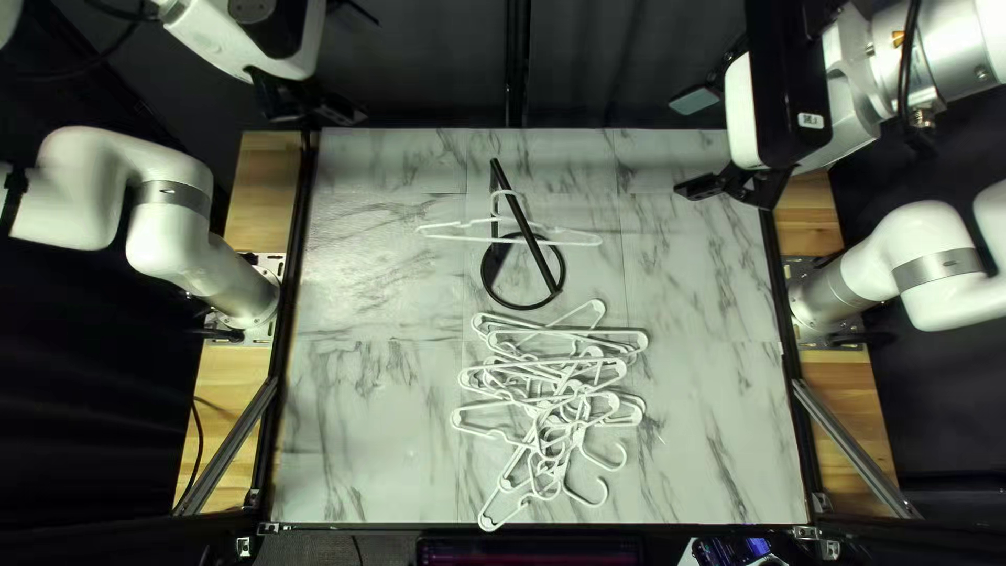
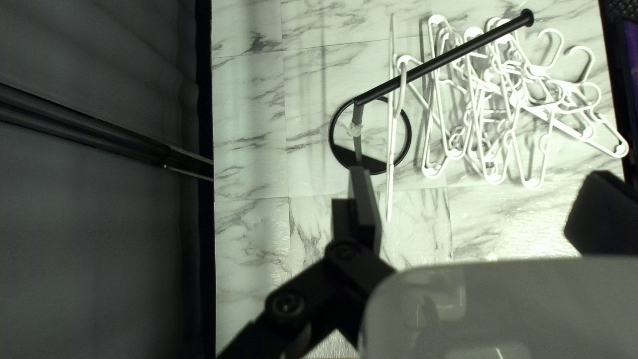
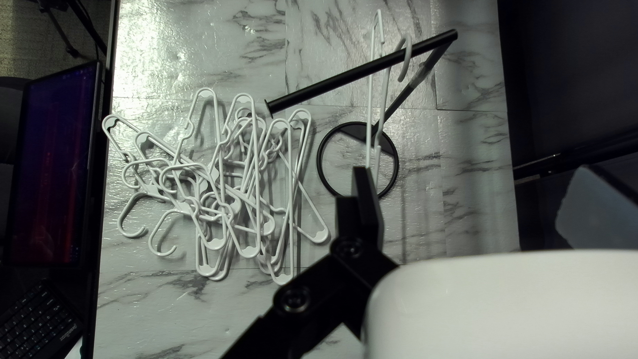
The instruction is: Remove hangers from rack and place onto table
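One white hanger on the rack, a tangle of others on the table

A single white plastic hanger hangs by its hook from the slanting bar of a black rack with a round ring base. The rack stands on the white, grey-veined marble-patterned table. Its bar slopes across the ring, and the end away from the upright points toward the near edge. In the top left view, the hanger spreads to both sides of the bar, above the ring.

Between the rack and the near edge lies a heap of white plastic hangers. They overlap at many angles, with two hooks curling out at the heap's near right side in the top left view. The lowest hanger there reaches the table's near edge.

The left gripper is raised at the upper left of the top left view, its black fingers spread wide and holding nothing. The right gripper, at the upper right, is likewise wide apart and without a load. Both are well apart from the hanging hanger.

A dark curtain hangs behind the far edge. The right wrist view also shows a dark-framed screen and a black keyboard beyond the near edge.
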`<state>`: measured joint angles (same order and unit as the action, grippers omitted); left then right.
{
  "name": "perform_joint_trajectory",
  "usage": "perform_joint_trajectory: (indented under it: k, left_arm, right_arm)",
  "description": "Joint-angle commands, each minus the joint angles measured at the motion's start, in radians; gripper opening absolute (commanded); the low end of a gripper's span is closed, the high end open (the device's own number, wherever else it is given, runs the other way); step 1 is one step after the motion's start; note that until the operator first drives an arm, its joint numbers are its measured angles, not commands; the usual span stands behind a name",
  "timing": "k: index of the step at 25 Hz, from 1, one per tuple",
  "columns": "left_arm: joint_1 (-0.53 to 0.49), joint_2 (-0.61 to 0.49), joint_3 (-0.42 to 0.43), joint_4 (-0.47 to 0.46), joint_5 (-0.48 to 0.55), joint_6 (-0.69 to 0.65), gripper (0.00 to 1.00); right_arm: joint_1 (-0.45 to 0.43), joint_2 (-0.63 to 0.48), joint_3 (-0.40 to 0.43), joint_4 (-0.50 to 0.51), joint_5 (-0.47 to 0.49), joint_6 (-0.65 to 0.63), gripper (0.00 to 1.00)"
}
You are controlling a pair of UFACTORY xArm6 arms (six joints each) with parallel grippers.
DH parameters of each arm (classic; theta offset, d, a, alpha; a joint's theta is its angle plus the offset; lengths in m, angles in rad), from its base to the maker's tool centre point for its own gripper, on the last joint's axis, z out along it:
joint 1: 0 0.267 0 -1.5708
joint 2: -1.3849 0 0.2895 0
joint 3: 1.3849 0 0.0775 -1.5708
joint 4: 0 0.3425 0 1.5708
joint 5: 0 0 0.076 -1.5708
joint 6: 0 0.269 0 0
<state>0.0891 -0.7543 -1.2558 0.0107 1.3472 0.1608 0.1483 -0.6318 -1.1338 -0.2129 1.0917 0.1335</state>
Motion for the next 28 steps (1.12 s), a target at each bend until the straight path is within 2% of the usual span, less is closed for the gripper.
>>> perform_joint_trajectory:
  k: [1, 5, 8, 20, 24, 28]
  left_arm:
    - [-0.079, 0.039, -0.033, 0.116, 0.026, -0.065, 1.0]
    - [-0.193, 0.095, -0.089, 0.319, 0.105, -0.181, 1.0]
    - [-0.223, 0.102, -0.09, 0.399, 0.124, -0.235, 1.0]
    - [-0.224, 0.102, -0.085, 0.411, 0.12, -0.249, 1.0]
    - [-0.196, 0.065, -0.019, 0.37, 0.07, -0.251, 1.0]
    - [-0.194, 0.059, -0.011, 0.366, 0.066, -0.252, 1.0]
  right_arm:
    - [0.0, 0.0, 0.0, 0.0, 0.0, 0.0, 1.0]
    - [0.0, 0.0, 0.0, 0.0, 0.0, 0.0, 1.0]
    - [0.0, 0.0, 0.0, 0.0, 0.0, 0.0, 1.0]
    - [0.0, 0.0, 0.0, 0.0, 0.0, 0.0, 1.0]
    - [0.0, 0.0, 0.0, 0.0, 0.0, 0.0, 1.0]
    - [0.0, 0.0, 0.0, 0.0, 0.0, 0.0, 1.0]
